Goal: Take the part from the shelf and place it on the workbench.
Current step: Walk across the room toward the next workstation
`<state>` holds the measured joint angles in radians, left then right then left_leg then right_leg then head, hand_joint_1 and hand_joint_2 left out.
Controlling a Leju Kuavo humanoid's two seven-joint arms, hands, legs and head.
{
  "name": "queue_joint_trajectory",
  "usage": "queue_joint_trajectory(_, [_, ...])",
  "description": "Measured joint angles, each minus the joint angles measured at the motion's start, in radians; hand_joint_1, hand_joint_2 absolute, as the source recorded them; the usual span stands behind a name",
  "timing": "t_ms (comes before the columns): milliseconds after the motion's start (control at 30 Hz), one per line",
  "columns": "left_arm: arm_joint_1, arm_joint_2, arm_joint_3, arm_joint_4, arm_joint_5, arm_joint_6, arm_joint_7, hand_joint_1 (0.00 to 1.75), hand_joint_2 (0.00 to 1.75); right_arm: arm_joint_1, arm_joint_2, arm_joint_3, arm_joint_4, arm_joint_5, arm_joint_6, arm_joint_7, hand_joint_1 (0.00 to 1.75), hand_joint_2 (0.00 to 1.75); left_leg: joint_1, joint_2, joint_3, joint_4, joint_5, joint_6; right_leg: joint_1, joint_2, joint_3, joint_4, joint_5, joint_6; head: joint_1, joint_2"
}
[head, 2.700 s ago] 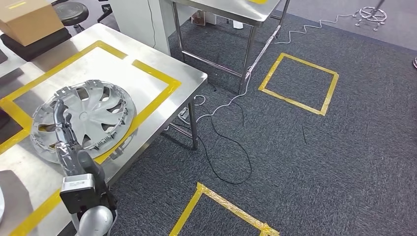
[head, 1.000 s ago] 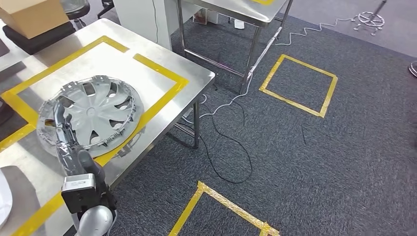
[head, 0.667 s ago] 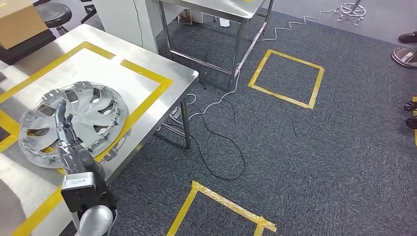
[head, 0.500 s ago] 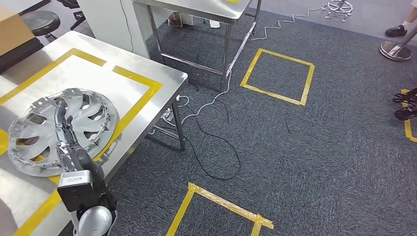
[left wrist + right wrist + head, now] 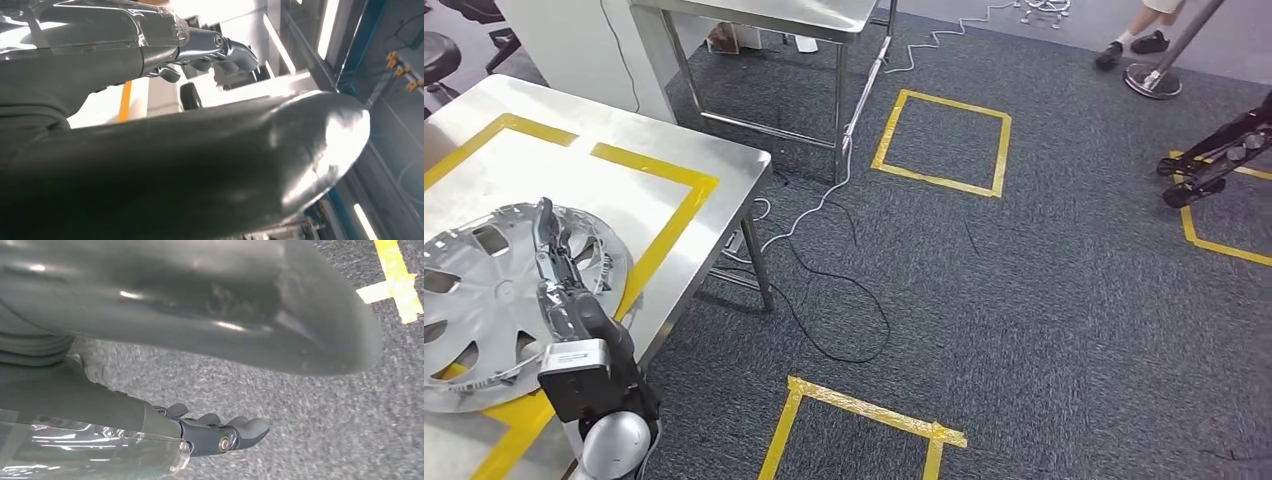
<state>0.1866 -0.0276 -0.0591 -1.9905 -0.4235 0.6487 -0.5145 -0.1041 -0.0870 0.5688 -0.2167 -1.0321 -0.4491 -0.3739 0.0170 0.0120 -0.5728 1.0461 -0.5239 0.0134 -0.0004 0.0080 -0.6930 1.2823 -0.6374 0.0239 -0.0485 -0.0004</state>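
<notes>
The left hand [image 5: 552,262] reaches over the hubcap [image 5: 494,305] from the near side, and its fingers lie stretched out above the cap's right part; whether they touch or grip the cap, I cannot tell. In the left wrist view the fingers [image 5: 220,50] look loosely curled with nothing seen between them, but much is hidden by the grey cover. The right hand [image 5: 210,432] hangs above the grey carpet [image 5: 300,410], its fingers curled a little and apart, holding nothing. The hubcap is silver with curved spokes and lies flat on the steel workbench [image 5: 724,170], near the bench's right edge and across the yellow tape [image 5: 664,235] that marks a frame on the bench top. On the floor near the bench's front, a corner of yellow tape [image 5: 864,415] is stuck on the carpet. A black cable [image 5: 844,300] and a white cable [image 5: 824,195] run over the carpet just beside the bench's leg. Farther from the bench a yellow tape square [image 5: 944,140] lies on the floor, next to a second steel table [image 5: 774,15]. Far beyond the bench, a person's foot [image 5: 1129,45] stands near a round stand base [image 5: 1154,78].
</notes>
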Motion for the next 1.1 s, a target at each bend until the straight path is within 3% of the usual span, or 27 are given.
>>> queue_joint_trajectory(33, [-0.002,0.000,0.000,0.000,0.001,0.000,0.000,0.00,0.00,0.001,0.002,0.000,0.000,-0.001,0.000,0.001,0.00,0.00,-0.002,0.010,0.000,0.000,-0.001,0.001,0.000,-0.002,-0.011,0.020,0.003,-0.002,0.000,0.000])
queue_joint_trajectory(67, [-0.004,0.000,0.000,0.000,0.002,0.000,0.000,0.00,0.00,0.003,0.003,0.000,0.000,-0.001,-0.001,0.003,0.00,0.00,-0.003,0.019,0.001,0.000,-0.002,0.001,0.001,-0.003,-0.004,0.004,0.023,-0.005,0.000,0.000])
queue_joint_trajectory(167, [-0.010,0.001,0.000,-0.002,-0.010,0.000,0.000,0.00,0.00,0.005,0.003,0.000,0.001,0.002,-0.007,0.017,0.00,0.00,-0.007,0.039,0.004,0.000,-0.006,-0.002,0.013,-0.032,0.088,-0.186,0.116,-0.026,0.000,0.000])
queue_joint_trajectory(233, [-0.007,0.000,-0.001,-0.009,-0.028,0.000,0.000,0.00,0.00,0.002,0.001,0.000,0.001,0.008,-0.013,0.031,0.00,0.00,-0.008,0.051,0.004,-0.001,-0.008,-0.009,0.023,-0.051,0.120,-0.255,0.129,-0.037,0.000,0.000])
queue_joint_trajectory(300, [0.001,-0.005,-0.006,-0.014,-0.038,0.000,-0.003,0.00,0.00,0.002,-0.006,0.000,0.001,0.014,-0.018,0.050,0.00,0.00,-0.007,0.063,0.010,-0.007,-0.009,-0.019,0.026,-0.042,0.126,-0.268,0.129,-0.043,-0.001,0.000])
queue_joint_trajectory(333, [0.005,-0.009,-0.009,-0.016,-0.040,0.000,-0.009,0.00,0.00,0.003,-0.008,0.000,0.001,0.016,-0.018,0.058,0.00,0.00,-0.006,0.054,0.014,-0.006,-0.013,-0.023,0.025,-0.036,0.133,-0.279,0.133,-0.046,-0.002,0.000])
queue_joint_trajectory(400, [0.016,-0.017,-0.018,-0.021,-0.048,0.000,-0.022,0.00,0.00,0.004,-0.012,0.000,0.002,0.020,-0.012,0.062,0.00,0.00,-0.004,0.012,-0.001,0.037,-0.043,-0.030,0.020,-0.025,0.150,-0.300,0.143,-0.054,-0.004,0.000])
queue_joint_trajectory(467, [0.029,-0.022,-0.025,-0.025,-0.059,0.000,-0.020,0.00,0.00,0.003,-0.013,0.000,0.002,0.023,0.005,0.041,0.00,0.00,-0.002,-0.019,-0.059,0.147,-0.097,-0.033,0.019,-0.012,0.155,-0.306,0.145,-0.060,-0.005,0.000])
queue_joint_trajectory(533, [0.035,-0.023,-0.036,-0.026,-0.069,0.000,-0.007,0.00,0.00,0.003,-0.010,0.000,0.002,0.022,0.026,0.010,0.00,0.00,-0.001,-0.019,-0.110,0.230,-0.116,-0.037,0.020,0.006,0.156,-0.303,0.142,-0.062,-0.006,0.000])
queue_joint_trajectory(567, [0.035,-0.023,-0.042,-0.026,-0.072,0.000,-0.002,0.00,0.00,0.004,-0.007,0.000,0.002,0.022,0.034,-0.002,0.00,0.00,-0.001,-0.018,-0.113,0.225,-0.097,-0.038,0.020,0.016,0.157,-0.301,0.140,-0.061,-0.006,0.000])
queue_joint_trajectory(600, [0.035,-0.023,-0.048,-0.026,-0.075,0.000,0.000,0.00,0.00,0.004,-0.003,0.000,0.002,0.023,0.038,-0.008,0.00,0.00,0.000,-0.019,-0.098,0.187,-0.063,-0.039,0.019,0.025,0.158,-0.297,0.137,-0.058,-0.006,0.000])
queue_joint_trajectory(633, [0.035,-0.023,-0.053,-0.026,-0.077,0.000,0.001,0.00,0.00,0.005,0.003,0.000,0.002,0.025,0.039,-0.010,0.00,0.00,0.002,-0.031,-0.071,0.127,-0.026,-0.039,0.017,0.035,0.158,-0.292,0.132,-0.055,-0.006,0.000])
queue_joint_trajectory(700, [0.035,-0.023,-0.062,-0.026,-0.075,0.000,0.003,0.00,0.00,0.003,0.012,0.000,0.003,0.028,0.036,-0.005,0.00,0.00,0.005,-0.061,-0.023,0.027,0.013,-0.035,0.016,0.052,0.152,-0.276,0.122,-0.044,-0.006,0.000])
queue_joint_trajectory(767, [0.035,-0.023,-0.069,-0.027,-0.064,0.000,0.003,0.00,0.00,0.003,0.016,0.001,0.003,0.029,0.031,0.006,0.00,0.00,0.003,-0.073,-0.010,0.000,0.009,-0.028,0.012,0.067,0.144,-0.268,0.118,-0.034,-0.006,0.000])
queue_joint_trajectory(833, [0.035,-0.023,-0.074,-0.028,-0.051,0.000,0.001,0.00,0.00,0.004,0.019,0.001,0.003,0.031,0.023,0.017,0.00,0.00,0.003,-0.058,-0.008,-0.003,0.009,-0.018,0.009,0.075,0.140,-0.266,0.115,-0.026,-0.006,0.000])
queue_joint_trajectory(867, [0.035,-0.022,-0.076,-0.028,-0.045,0.000,-0.001,0.00,0.00,0.003,0.019,0.001,0.003,0.032,0.020,0.021,0.00,0.00,0.004,-0.048,-0.006,-0.005,0.009,-0.013,0.009,0.065,0.134,-0.252,0.105,-0.021,-0.003,0.000])
queue_joint_trajectory(933, [0.036,-0.022,-0.082,-0.028,-0.038,0.000,-0.005,0.00,0.00,0.001,0.019,0.002,0.003,0.034,0.015,0.027,0.00,0.00,0.005,-0.026,-0.002,-0.007,0.006,-0.005,0.008,0.029,0.090,-0.164,0.058,-0.010,0.001,0.000])
queue_joint_trajectory(1000, [0.037,-0.022,-0.087,-0.028,-0.032,0.000,-0.008,0.00,0.00,0.000,0.020,0.002,0.003,0.035,0.014,0.029,0.00,0.00,0.002,-0.003,-0.001,-0.007,0.002,0.000,0.002,0.005,0.019,-0.035,0.006,-0.001,0.003,0.000])
queue_joint_trajectory(1033, [0.038,-0.022,-0.089,-0.028,-0.031,0.000,-0.008,0.00,0.00,0.002,0.021,0.003,0.003,0.036,0.015,0.029,0.00,0.00,0.001,0.007,0.000,-0.007,0.000,0.001,0.000,0.001,-0.004,0.003,0.001,0.001,0.003,0.000])
queue_joint_trajectory(1067, [0.038,-0.022,-0.091,-0.028,-0.030,0.000,-0.008,0.00,0.00,0.004,0.022,0.004,0.003,0.036,0.015,0.028,0.00,0.00,0.000,0.015,0.002,-0.007,-0.002,0.001,-0.001,-0.002,-0.009,0.004,0.016,0.001,0.003,0.000])
queue_joint_trajectory(1100, [0.039,-0.022,-0.093,-0.028,-0.030,0.000,-0.008,0.00,0.00,0.006,0.023,0.005,0.003,0.037,0.015,0.026,0.00,0.00,0.000,0.022,0.005,-0.007,-0.005,-0.001,-0.002,-0.004,0.005,-0.031,0.048,-0.001,0.003,0.000])
